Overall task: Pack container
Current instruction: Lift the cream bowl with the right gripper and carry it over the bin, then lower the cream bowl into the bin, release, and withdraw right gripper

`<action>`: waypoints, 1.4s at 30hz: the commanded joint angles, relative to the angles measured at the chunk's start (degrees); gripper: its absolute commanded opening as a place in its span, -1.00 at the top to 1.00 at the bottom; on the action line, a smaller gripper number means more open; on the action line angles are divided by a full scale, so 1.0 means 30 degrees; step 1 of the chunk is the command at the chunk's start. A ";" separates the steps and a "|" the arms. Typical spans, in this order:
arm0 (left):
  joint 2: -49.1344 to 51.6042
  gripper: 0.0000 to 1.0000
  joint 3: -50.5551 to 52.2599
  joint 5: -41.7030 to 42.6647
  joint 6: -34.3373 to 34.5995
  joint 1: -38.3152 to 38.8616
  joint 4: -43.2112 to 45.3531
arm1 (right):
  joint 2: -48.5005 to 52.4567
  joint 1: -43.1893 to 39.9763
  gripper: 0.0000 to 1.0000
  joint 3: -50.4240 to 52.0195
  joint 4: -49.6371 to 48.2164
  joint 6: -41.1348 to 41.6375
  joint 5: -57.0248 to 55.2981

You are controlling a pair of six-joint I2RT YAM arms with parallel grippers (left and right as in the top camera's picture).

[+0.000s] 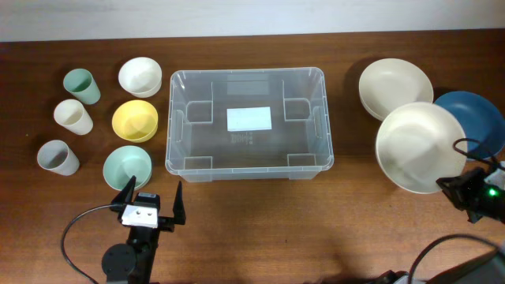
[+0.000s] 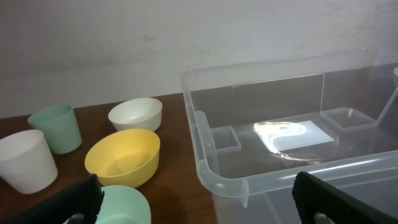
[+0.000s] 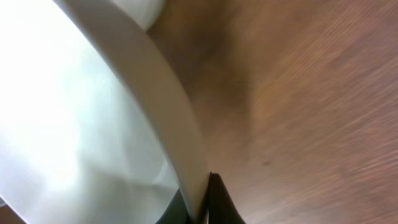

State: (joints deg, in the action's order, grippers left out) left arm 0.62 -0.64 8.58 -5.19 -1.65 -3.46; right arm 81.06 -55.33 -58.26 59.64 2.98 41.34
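The clear plastic container [image 1: 246, 122] stands mid-table with a white label on its bottom; it also shows in the left wrist view [image 2: 292, 155], and nothing lies in it. My right gripper [image 1: 456, 189] is shut on the rim of a large cream bowl [image 1: 418, 147], held tilted at the right; the rim [image 3: 168, 124] fills the right wrist view between the fingers [image 3: 200, 208]. My left gripper [image 1: 151, 207] is open and empty, near the front edge, just in front of the mint bowl [image 1: 127, 166] and the container's front left corner.
At the left are a white bowl [image 1: 140, 76], a yellow bowl [image 1: 135, 120], a green cup [image 1: 81, 86], a cream cup [image 1: 72, 116] and a grey cup [image 1: 57, 157]. At the right are another cream bowl [image 1: 394, 83] and a blue bowl [image 1: 473, 118].
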 commanded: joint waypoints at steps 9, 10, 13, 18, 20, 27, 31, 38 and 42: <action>-0.0095 -0.99 0.0044 0.0000 -0.0306 -0.0095 -0.0095 | -0.4714 0.2455 0.92 -0.1450 0.1406 0.0656 0.5362; -0.0095 -0.99 0.0044 0.0000 -0.0306 -0.0095 -0.0095 | -0.4969 0.3104 0.93 -0.1843 0.1188 0.1399 0.5078; -0.0095 -0.99 0.0044 0.0000 -0.0306 -0.0095 -0.0095 | -0.5493 0.5690 0.92 -0.3191 0.0066 0.4095 0.3118; -0.0095 -0.99 0.0044 0.0000 -0.0306 -0.0095 -0.0095 | -0.5370 1.2488 0.93 -0.4269 -0.4065 0.9216 -0.1268; -0.0095 -0.99 0.0044 0.0000 -0.0306 -0.0095 -0.0102 | -0.4969 1.5183 0.92 -0.4269 -0.5676 1.0826 -0.3147; -0.0095 -0.99 0.0044 0.0000 -0.0306 -0.0095 -0.0095 | -0.0255 2.3008 0.93 -0.4269 -1.1227 1.3289 -0.7300; -0.0095 -0.99 0.0044 0.0000 -0.0306 -0.0095 -0.0102 | 0.2273 2.4378 0.92 -0.4269 -1.3158 1.4134 -0.7570; -0.0095 -0.99 0.0044 0.0000 -0.0306 -0.0095 -0.0095 | 0.5464 2.6097 0.92 -0.4269 -1.5562 1.4331 -0.7985; -0.0095 -1.00 0.0044 0.0000 -0.0313 -0.0095 -0.0095 | 0.6433 2.6753 0.92 -0.4269 -1.5679 1.4338 -0.9107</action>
State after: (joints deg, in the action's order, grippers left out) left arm 0.58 -0.64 8.58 -5.19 -1.65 -3.46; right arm 98.72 23.18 -70.08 13.19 45.25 17.28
